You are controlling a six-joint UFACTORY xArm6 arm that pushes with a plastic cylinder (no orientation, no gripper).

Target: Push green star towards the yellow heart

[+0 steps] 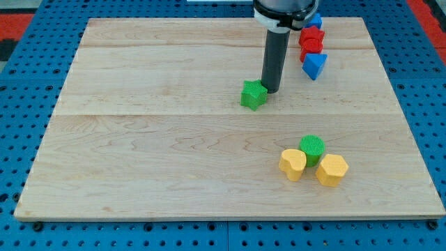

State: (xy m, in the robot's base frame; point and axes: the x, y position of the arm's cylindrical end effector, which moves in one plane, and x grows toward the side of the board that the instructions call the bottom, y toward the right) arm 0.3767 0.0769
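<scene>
The green star (254,95) sits a little past the middle of the worktop (139,153), with my tip (271,90) touching or just beside its right edge. There is no hand to spread or pinch, only the rod. The star looks small, light and rigid, so it should slide easily and may spin if pushed off-centre. The yellow heart (293,164) lies nearer and to the right, so contact belongs on the star's far-left side
</scene>
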